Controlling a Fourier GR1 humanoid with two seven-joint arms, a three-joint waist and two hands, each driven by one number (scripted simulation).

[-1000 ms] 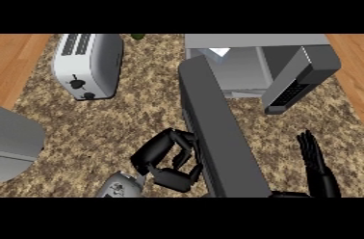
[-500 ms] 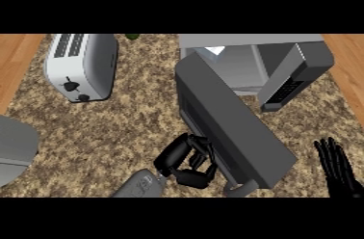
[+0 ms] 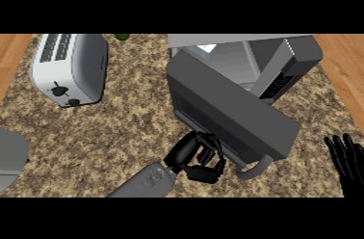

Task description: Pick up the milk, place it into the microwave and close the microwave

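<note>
We cannot pick out the milk for certain: no carton shows on the counter or in either hand, so we judge it sits inside the microwave, whose cavity is mostly hidden, and its axis cannot be read. The door stands open, its long axis running from upper left down to lower right. Our left hand is clenched against its outer face, just left of the handle, grasping nothing we can see. The cavity lies up and right of it. Our right hand rests released at the right edge, farther off.
</note>
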